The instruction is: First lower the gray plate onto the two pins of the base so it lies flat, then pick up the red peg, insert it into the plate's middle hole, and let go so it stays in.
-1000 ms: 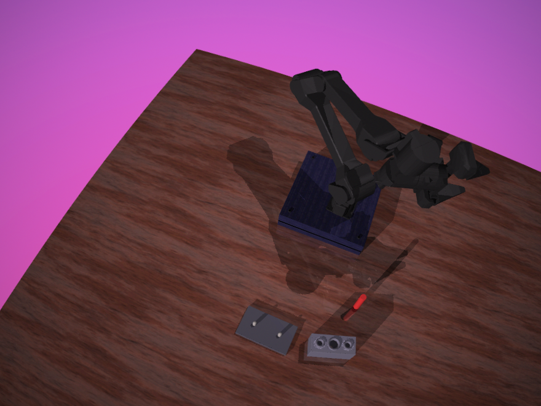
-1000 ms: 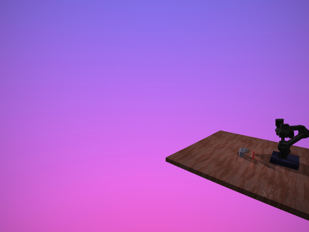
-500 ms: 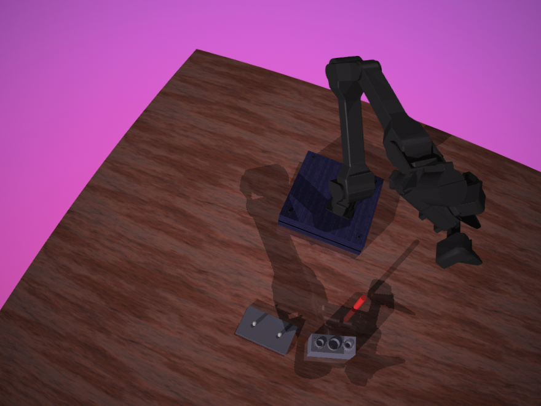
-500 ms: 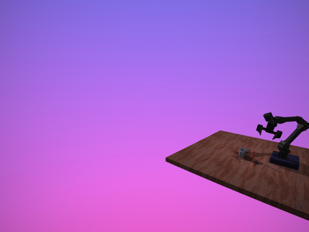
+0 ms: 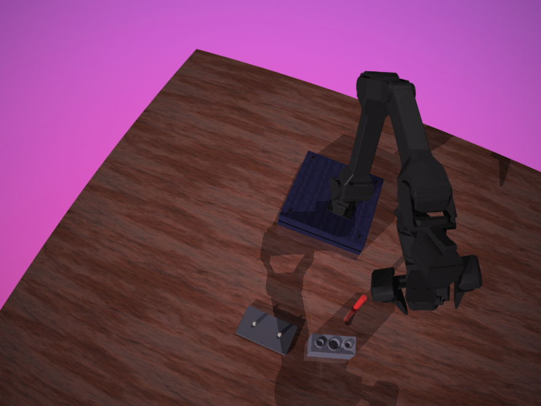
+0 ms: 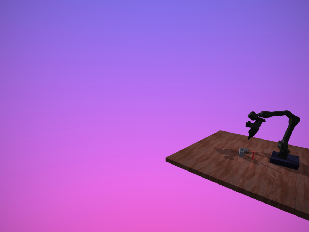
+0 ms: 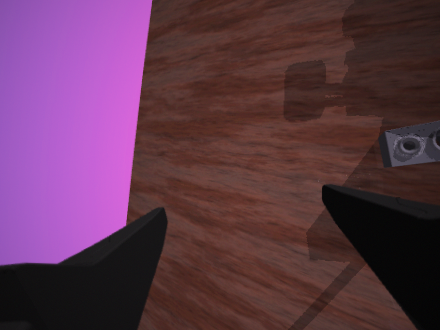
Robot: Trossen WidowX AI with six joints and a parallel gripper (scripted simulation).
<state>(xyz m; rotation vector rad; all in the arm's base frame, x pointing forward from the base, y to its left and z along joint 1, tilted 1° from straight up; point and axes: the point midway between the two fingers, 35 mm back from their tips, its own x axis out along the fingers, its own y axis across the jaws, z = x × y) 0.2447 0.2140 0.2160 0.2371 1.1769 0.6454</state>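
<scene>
While the gripper (image 5: 430,301) is hanging spread wide and holding nothing above the table (image 5: 152,227), the gray plate (image 5: 332,346) is lying on the wood just beside the base (image 5: 265,334), whose two pins (image 5: 279,334) are standing bare. Near the plate, the red peg (image 5: 355,307) is waiting; judging by this, the wide jaws are readying a plate grasp.

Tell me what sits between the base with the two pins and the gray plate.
Nothing: in the top view only a narrow strip of shadowed wooden table separates the base from the gray plate.
</scene>
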